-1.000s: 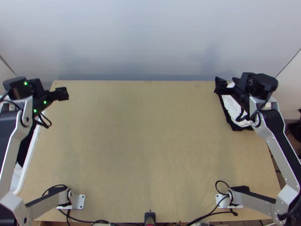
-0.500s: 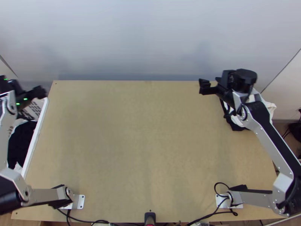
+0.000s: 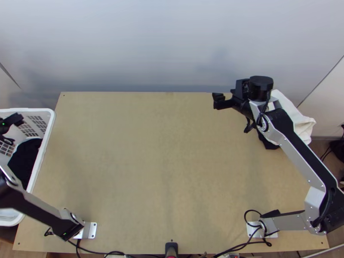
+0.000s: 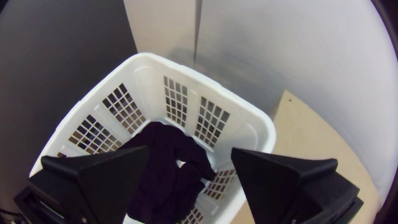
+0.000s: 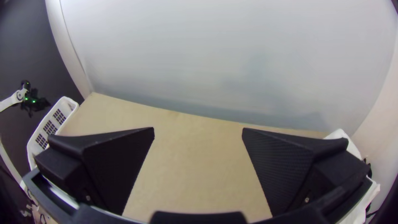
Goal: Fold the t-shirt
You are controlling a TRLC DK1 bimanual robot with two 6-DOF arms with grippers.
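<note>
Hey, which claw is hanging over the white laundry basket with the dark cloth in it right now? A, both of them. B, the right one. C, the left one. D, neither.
C: the left claw is over the white basket, its fingers spread apart above the dark cloth.

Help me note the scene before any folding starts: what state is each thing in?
Left gripper with wide flat black fingers: open, over the basket.
Right gripper with wide flat black fingers: open, nothing between its fingers.
White plastic lattice-sided basket: upright, holding cloth.
Dark cloth: bunched inside the basket.
White cloth: rumpled, near the table's far right corner.
</note>
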